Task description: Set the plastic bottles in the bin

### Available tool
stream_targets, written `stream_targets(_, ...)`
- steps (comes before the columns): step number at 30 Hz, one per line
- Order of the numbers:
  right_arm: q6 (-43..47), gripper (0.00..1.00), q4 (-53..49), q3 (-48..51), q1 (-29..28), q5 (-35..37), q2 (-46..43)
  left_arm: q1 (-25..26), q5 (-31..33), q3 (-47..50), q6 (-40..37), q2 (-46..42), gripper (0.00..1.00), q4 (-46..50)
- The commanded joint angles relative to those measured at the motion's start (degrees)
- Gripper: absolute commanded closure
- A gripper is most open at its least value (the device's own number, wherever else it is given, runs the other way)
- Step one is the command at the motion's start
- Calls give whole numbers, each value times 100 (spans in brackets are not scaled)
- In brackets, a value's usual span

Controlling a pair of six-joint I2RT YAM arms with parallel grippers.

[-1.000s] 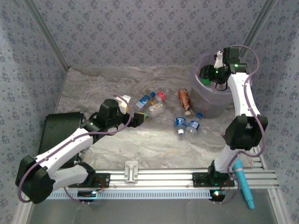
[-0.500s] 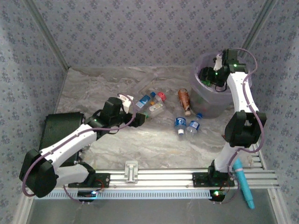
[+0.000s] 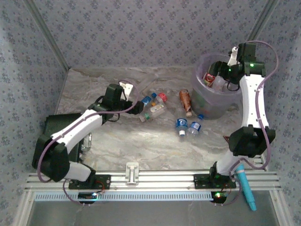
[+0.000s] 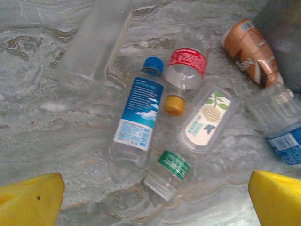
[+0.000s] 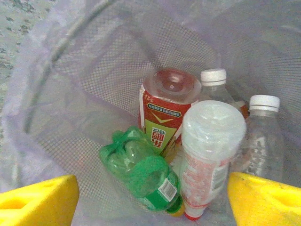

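Several plastic bottles lie on the marble table. My left gripper (image 3: 138,109) hangs open just short of a cluster: a blue-label bottle (image 4: 138,113), a red-label bottle (image 4: 186,70), a white-label bottle (image 4: 207,120) and a clear green-label bottle (image 4: 167,172) nearest the gripper (image 4: 153,202), which holds nothing. An orange-brown bottle (image 3: 186,99) and two blue-label bottles (image 3: 181,126) lie beside the bin (image 3: 211,109). My right gripper (image 3: 220,75) is open and empty over the bin's mouth. Down inside the bin (image 5: 94,70) lie a green bottle (image 5: 141,172), a red-label bottle (image 5: 167,108), a white bottle (image 5: 209,150) and two clear white-capped ones.
A clear square bottle (image 4: 96,40) lies beyond the cluster. A teal pen-like tool (image 3: 247,186) rests at the front right by the rail. A black pad (image 3: 59,129) sits at the left edge. Patterned walls close in the table on three sides.
My right gripper has opened and drawn up and to the right, off the bin's middle. My left arm has swung farther toward the bottle cluster, still open.
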State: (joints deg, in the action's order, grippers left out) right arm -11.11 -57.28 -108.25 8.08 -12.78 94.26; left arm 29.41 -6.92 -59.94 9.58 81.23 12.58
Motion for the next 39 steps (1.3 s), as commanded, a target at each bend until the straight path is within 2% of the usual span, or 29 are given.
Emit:
stream_targets(1, -71, 15, -317, -138, 71, -9, -481, -157, -170, -545, -489, 426, 0, 323)
stream_targets(5, 14, 14, -280, -75, 28, -264, -900, -315, -175, -1191, -837, 1091, 0, 592)
stream_targets(10, 149, 12, -286, 192, -321, -115, -1430, -460, -113, -1959, -1195, 1825, 0, 912)
stream_targets(16, -4, 7, -209, 789, -587, -601, -2087, -532, 72, -2900, -1557, 2688, 0, 1359)
stream_targets(19, -9, 0, -413, 942, -764, -969, -2319, -533, 247, -3244, -1749, 3102, 0, 1476)
stream_targets(26, 33, 0, -233, 1607, -982, -1887, -2848, -523, 215, -4041, -2049, 3989, 0, 1750)
stream_targets(30, 204, 0, -203, 1989, -1027, -2353, -2994, -531, 510, -4492, -2092, 4396, 0, 1953)
stream_targets(36, 228, 0, 94, 2618, -1062, -3321, -3309, -529, 529, -4887, -2164, 4891, 0, 1925)
stream_targets(39, 278, 0, 27, 2683, -1127, -3329, -3365, -524, 461, -5149, -2165, 5130, 0, 2072)
